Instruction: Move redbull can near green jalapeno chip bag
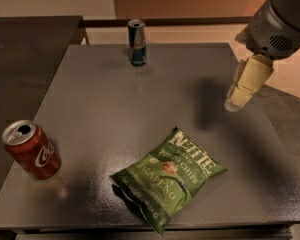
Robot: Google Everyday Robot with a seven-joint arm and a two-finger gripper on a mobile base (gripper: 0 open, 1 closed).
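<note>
redbull can [137, 42] far edge, Kettle Jalapeno bag [168, 177] front, tool [236, 100] right

On the table [115, 99], the redbull can [137, 42] stands far back, the green jalapeno chip bag [171, 178] lies near, the cola can [31, 150] left, the gripper [236, 98] above the right side.

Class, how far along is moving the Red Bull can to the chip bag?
Done: nothing; the blue can stands at the far edge, apart from the chip bag in front. In hand: the pincer hangs over the right side, holding nothing. Left: grasp, carry, place.
</note>
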